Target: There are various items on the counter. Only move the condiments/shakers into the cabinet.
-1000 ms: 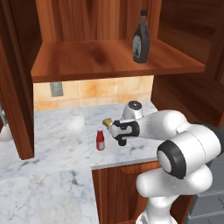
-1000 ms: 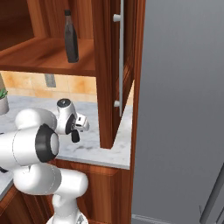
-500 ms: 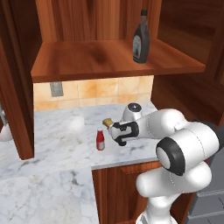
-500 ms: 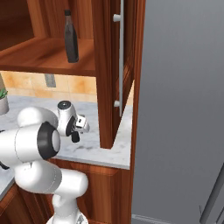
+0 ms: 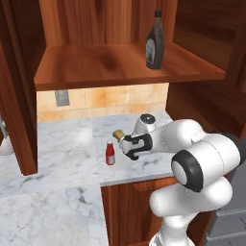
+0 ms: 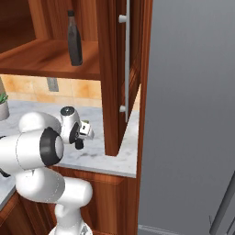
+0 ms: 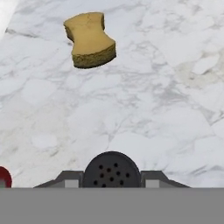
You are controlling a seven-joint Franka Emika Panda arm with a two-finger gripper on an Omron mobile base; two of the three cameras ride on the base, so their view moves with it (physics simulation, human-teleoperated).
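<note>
Shaker (image 7: 112, 169) sits at six o'clock between my gripper (image 7: 112, 180) fingers, apparently pinched at its perforated black top on the counter (image 7: 166, 87) — I judge it light, rigid, slick.

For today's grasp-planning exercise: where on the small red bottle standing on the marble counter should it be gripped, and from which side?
Grip the small red bottle across its red body, below the white cap. It stands upright and apart from the sponge, so a level approach from the counter's front edge looks best, with the end effector's fingers either side of the body. A top-down pinch on the narrow cap seems less secure.
</note>
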